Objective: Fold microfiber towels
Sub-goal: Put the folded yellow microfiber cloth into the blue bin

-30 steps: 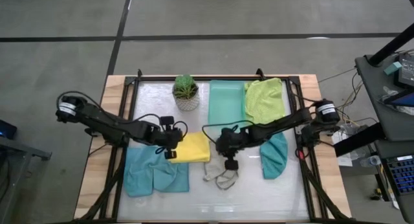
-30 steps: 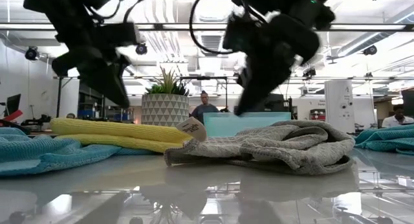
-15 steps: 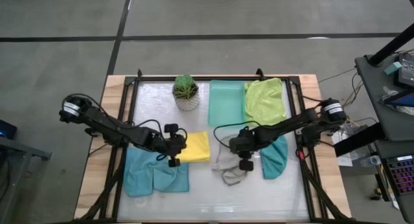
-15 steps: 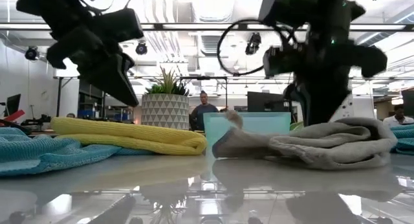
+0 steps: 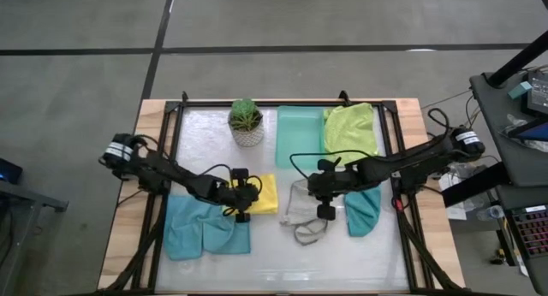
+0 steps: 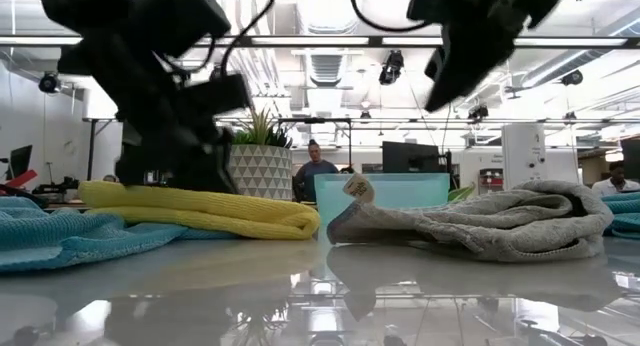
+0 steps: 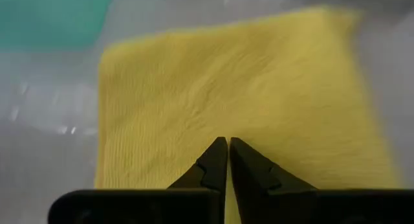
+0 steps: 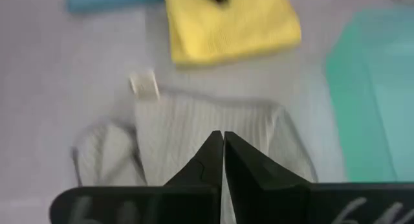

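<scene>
A folded yellow towel lies flat at the table's middle. My left gripper is shut and low over its top, reaching in from the left. To its right lies a crumpled grey towel, its white tag sticking up. My right gripper is shut and hangs well above the grey towel, touching nothing. A light blue towel lies near left and a teal one lies right. A lime green one lies far right. My left gripper's shut fingertips slant down from the table's left at the top face of the folded yellow towel, near its middle. In the low view they reach the towel's top. Whether they touch it or stand just above it, I cannot tell.
A mint-green tray lies at the far middle with a potted plant to its left. A dark frame runs along the table's sides. People show in the room beyond the table.
My right gripper, shut, has dragged the grey towel toward the table's right, then risen clear of it. The towel lies bunched farther right, tag end up. My left gripper has gone right and down, from higher above the yellow towel to low over its top.
</scene>
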Tool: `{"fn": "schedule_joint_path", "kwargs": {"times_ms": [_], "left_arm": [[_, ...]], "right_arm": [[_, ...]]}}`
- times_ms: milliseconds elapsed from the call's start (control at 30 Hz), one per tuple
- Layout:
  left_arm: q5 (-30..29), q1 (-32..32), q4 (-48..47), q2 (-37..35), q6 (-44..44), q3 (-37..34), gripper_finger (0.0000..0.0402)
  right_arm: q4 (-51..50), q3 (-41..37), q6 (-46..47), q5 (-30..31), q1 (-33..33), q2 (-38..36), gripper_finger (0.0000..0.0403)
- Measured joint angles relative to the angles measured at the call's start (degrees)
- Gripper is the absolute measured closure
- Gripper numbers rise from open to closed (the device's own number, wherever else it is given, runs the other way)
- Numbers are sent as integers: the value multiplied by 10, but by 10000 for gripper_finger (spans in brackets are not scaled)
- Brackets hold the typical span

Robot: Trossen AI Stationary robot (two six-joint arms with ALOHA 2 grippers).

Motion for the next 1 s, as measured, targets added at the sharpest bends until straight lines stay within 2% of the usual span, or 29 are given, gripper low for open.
{"fn": "schedule_joint_path", "kwargs": {"times_ms": [100, 300, 500, 633, 867, 1000], "left_arm": [[-28, 9, 10, 27, -34, 7, 395], [-33, 15, 21, 47, -38, 18, 395], [29, 14, 17, 29, -7, 18, 395], [64, 14, 20, 27, -6, 16, 395], [90, 7, 11, 25, -7, 15, 395], [86, -4, -13, 20, -10, 16, 395]], "right_arm": [[16, 0, -8, 1, 1, -3, 394], [29, 0, 7, 7, -1, 9, 394], [72, 0, 102, 15, -15, 46, 384], [106, 0, 166, 9, -17, 77, 348], [177, 2, 278, 11, -17, 140, 258], [221, 10, 325, 11, -17, 180, 217]]}}
